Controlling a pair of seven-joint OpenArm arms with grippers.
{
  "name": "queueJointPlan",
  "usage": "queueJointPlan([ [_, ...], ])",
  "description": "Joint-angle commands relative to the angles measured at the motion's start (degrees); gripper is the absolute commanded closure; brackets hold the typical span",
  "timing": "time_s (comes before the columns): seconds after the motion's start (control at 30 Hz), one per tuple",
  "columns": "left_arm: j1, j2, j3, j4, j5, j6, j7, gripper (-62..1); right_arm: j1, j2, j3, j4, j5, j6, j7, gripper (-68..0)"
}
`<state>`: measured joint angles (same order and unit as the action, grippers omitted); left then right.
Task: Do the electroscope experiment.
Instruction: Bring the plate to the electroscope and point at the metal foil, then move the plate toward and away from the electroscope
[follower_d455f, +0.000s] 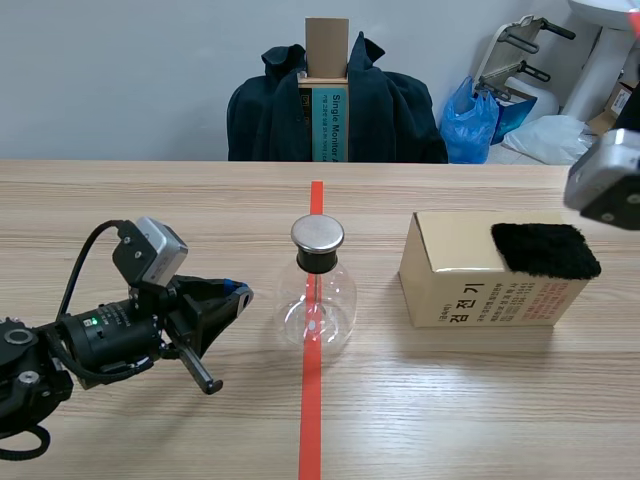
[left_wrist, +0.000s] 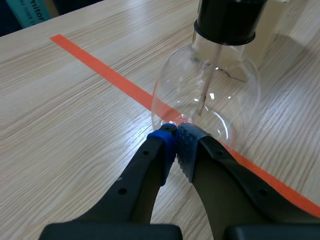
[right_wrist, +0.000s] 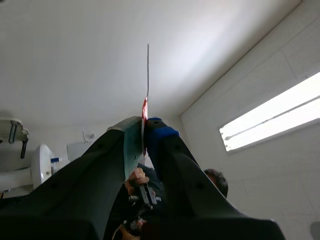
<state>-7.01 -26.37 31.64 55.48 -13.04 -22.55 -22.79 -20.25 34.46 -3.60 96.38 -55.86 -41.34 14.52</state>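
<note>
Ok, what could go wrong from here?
The left gripper, shut, sits right at the base of the glass flask: a nudge forward could slide or tip it. The right gripper pinches the thin strip only by its lower end, raised high: it could slip or bend.

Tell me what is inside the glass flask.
A thin rod hangs down inside the clear flask from its black stopper. The stopper hides the rod's upper end.

The right arm (follower_d455f: 607, 188) is mostly cut off; its held strip (right_wrist: 147, 75) is unidentifiable.
</note>
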Motion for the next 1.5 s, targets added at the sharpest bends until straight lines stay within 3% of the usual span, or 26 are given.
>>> queueJointPlan([
  [0.0, 0.17, -0.20, -0.68, 1.44, -0.59, 0.13, -0.57, -2.9, 2.58, -2.34, -1.22, 0.22, -0.37, -3.34, 0.28, -0.8],
  [0.1, 0.17, -0.17, -0.68, 1.44, -0.61, 0.20, -0.61, -2.9, 4.17, -5.07, -4.17, 0.17, -2.32, -2.51, 0.98, -0.8],
  [0.23, 0.20, -0.15, -0.68, 1.44, -0.61, 0.20, -0.59, -2.9, 6.01, -5.95, -10.14, -0.57, -4.26, -0.13, 1.27, -0.8],
  [0.43, 0.20, -0.15, -0.68, 1.44, -0.59, 0.20, -0.59, -2.9, 7.65, -7.37, -18.43, -5.97, -6.73, -0.17, 1.36, -0.8],
  [0.67, 0.20, 0.04, -0.68, 1.44, -0.59, 0.24, -0.59, -2.9, 9.73, -7.52, -23.87, -15.06, -7.06, -0.20, 1.36, -0.8],
  [0.8, 0.20, 0.28, -0.68, 1.44, 0.00, 0.39, -0.57, -2.9, 11.65, -8.46, -25.31, -20.24, -6.95, -0.22, 1.38, -0.8],
  [0.97, 0.20, 0.98, -0.68, 1.44, 2.19, 0.42, -0.57, -2.9, 12.66, -8.94, -25.42, -21.84, -6.32, -0.39, 3.08, -0.8],
  [1.47, 0.22, 1.42, -0.68, 1.44, 2.19, 0.59, -0.35, -2.9, 12.63, -9.09, -25.42, -21.84, -4.98, -0.83, 16.06, -0.8],
])
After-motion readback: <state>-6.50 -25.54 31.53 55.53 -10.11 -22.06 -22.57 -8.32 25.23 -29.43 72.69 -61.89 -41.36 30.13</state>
